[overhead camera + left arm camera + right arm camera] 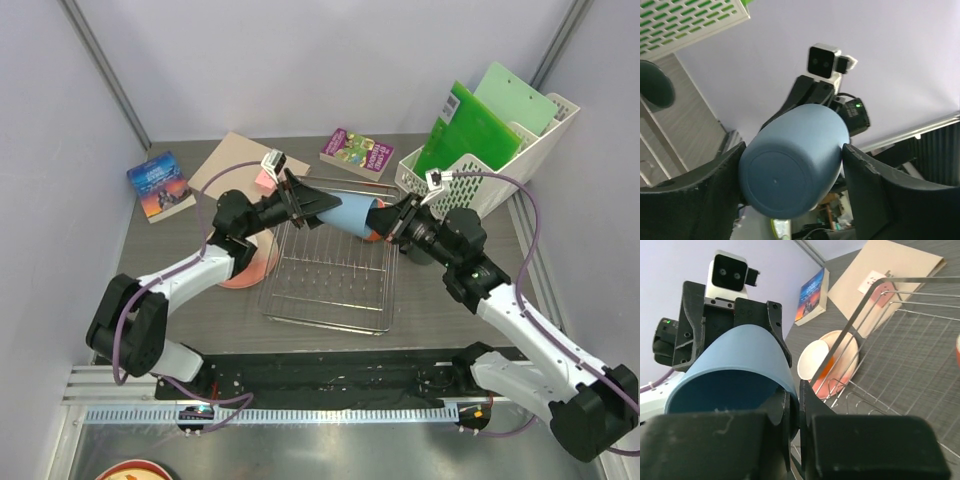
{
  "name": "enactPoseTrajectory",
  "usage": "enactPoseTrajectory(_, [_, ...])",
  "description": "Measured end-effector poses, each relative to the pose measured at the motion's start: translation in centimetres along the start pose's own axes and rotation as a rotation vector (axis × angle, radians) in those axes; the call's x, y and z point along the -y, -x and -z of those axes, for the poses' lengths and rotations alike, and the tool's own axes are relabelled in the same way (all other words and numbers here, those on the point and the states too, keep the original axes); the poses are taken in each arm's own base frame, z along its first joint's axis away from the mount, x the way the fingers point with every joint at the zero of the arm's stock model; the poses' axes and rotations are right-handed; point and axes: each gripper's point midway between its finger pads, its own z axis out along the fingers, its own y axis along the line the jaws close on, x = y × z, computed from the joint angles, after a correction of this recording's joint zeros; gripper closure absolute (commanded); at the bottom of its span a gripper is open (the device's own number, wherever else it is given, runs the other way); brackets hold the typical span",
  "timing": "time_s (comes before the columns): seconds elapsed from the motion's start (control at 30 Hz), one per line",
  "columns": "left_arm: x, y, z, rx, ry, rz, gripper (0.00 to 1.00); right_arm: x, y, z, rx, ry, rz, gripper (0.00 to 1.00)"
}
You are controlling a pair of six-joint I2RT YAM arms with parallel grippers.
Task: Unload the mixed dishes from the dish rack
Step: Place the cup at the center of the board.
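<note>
Top view, left pincer [312, 205]: clamped on the base end of the light blue plastic cup [350, 215], which lies sideways in the air.
Top view, right pincer [392, 222]: pinched shut on the cup's open end, facing the left pincer.
Top view, rack: the rectangular silver wire dish rack [330, 295] sits directly under both pincers, and the cup is clear of it.
Top view, plate: the pink round plate [243, 272] is on the table under the left pincer's arm, just outside the rack.
Left wrist view, left pincer [792, 167]: one finger presses each side of the cup [800, 135], whose flat bottom faces the camera.
Right wrist view, right pincer [795, 410]: the jaws are together on the rim wall of the cup [735, 365], one finger inside and one outside.
Right wrist view, beyond the pincer: the small white bowl with orange inside [815, 360] rests on the plate [847, 365], just past the rack's [854, 322] wire side.
</note>
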Motion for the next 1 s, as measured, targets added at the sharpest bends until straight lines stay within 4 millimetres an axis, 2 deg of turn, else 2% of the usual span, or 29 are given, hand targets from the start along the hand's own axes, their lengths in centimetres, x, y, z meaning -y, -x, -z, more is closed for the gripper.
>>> enactPoseTrajectory(0.07, [-0.2,0.2,0.1,0.003,0.03,-0.036,0.01,0.0,0.6,0.5,0.008,-0.046,0.022,0.99])
enactPoseTrajectory(0.13, [-1.7,2.1,1.2,0.066,0.118,-0.062,0.0,1.1,2.3,1.3,0.065,-0.143,0.048,0.99])
enactPoseTrajectory(0.17, [-2.0,2.4,1.4,0.077,0.132,-0.068,0.0,1.8,3.3,2.0,0.097,-0.21,0.064,0.99])
enactPoseTrajectory(0.27, [-5.7,4.7,3.1,0.177,0.322,-0.053,0.0,3.8,6.6,4.4,0.191,-0.429,0.109,0.99])
enactPoseTrajectory(0.37, [-9.8,4.9,4.8,0.219,0.525,-0.011,0.0,5.5,9.0,6.9,0.255,-0.626,0.154,0.99])
enactPoseTrajectory(0.47, [-12.5,4.4,6.5,0.234,0.672,0.032,0.0,8.0,9.7,8.9,0.254,-0.819,0.191,0.99])
enactPoseTrajectory(0.53, [-13.5,4.0,7.6,0.246,0.742,0.059,0.0,9.9,9.1,9.9,0.221,-0.93,0.213,0.99])
enactPoseTrajectory(0.67, [-13.3,3.8,8.9,0.277,0.797,0.067,0.0,14.0,6.6,11.4,0.09,-1.127,0.252,0.99])
enactPoseTrajectory(0.77, [-12.2,4.0,9.4,0.304,0.801,0.053,0.0,15.7,5.4,12.7,0.02,-1.213,0.263,0.99])
enactPoseTrajectory(1.0, [-11.2,4.3,9.7,0.337,0.797,0.045,0.0,17.7,5.8,14.5,-0.025,-1.327,0.249,0.99])
